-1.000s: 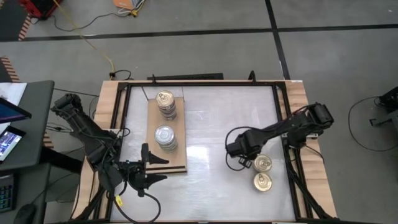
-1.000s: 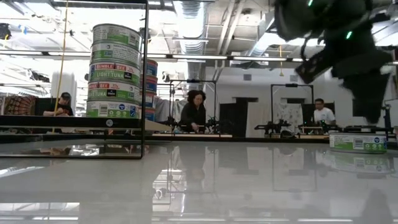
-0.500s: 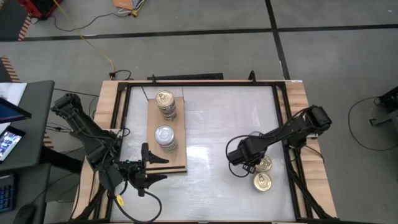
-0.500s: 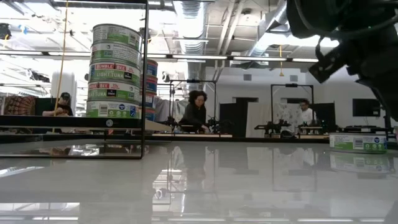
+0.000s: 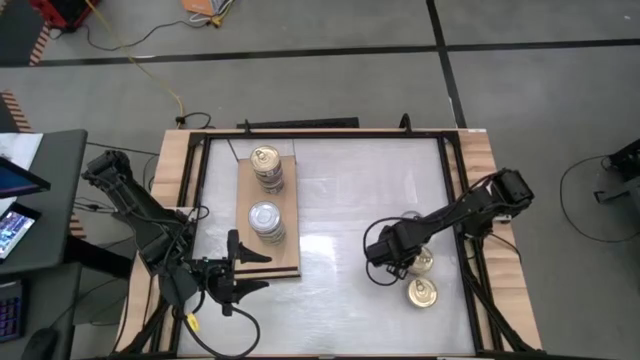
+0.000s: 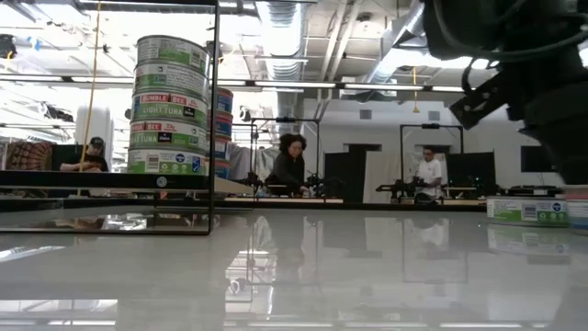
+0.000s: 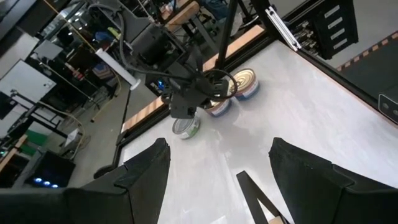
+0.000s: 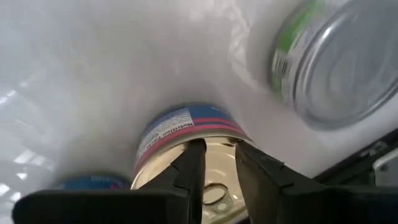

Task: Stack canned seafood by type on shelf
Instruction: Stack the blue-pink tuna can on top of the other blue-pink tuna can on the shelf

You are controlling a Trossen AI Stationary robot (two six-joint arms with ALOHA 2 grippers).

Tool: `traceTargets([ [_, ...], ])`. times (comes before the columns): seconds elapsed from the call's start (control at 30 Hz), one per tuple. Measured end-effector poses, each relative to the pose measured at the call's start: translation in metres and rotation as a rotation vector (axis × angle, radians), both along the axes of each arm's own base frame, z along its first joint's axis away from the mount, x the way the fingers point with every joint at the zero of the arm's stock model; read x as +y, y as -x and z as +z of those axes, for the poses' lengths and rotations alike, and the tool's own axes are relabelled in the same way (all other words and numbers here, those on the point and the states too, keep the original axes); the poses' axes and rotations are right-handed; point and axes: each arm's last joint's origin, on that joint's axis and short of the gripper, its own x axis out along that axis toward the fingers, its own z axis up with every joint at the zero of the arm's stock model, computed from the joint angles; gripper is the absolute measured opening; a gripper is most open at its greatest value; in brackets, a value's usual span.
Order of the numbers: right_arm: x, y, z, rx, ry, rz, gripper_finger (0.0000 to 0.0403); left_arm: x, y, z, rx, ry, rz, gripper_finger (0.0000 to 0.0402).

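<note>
Two tin stacks stand on the tan shelf: a gold-topped stack and a silver-topped stack, the latter tall in the low view. Loose tins sit on the white table at right: a gold-lidded, blue-and-red tin, partly covered in the high view, another gold-topped tin, and a green-labelled silver tin. My right gripper stands over the blue-and-red tin's lid with a narrow gap between its fingers. My left gripper waits open by the shelf's near-left corner. My right gripper points down at the gold lid of the blue-and-red tin, which rests flat on the table. Both fingertips stand over the lid, inside its rim. I cannot tell whether they touch it.
Black frame rails and wooden side strips border the white table, close to the loose tins. Bare white tabletop lies between shelf and tins. People work at benches in the room behind.
My right gripper has moved toward the table's near edge and a little to the right, from beside the loose tins to above them, now covering part of one gold lid. The tins and the left arm have stayed put.
</note>
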Motion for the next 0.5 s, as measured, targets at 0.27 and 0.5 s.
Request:
traceTargets([
  [0.27,-0.012,-0.016,-0.001,-0.125,-0.028,0.021,0.012,0.0,0.0,0.0,0.0,0.0,0.0,0.0264],
  [0.5,-0.029,-0.038,-0.002,-0.298,-0.014,0.07,0.0115,0.0,0.0,0.0,0.0,0.0,0.0,0.0264],
])
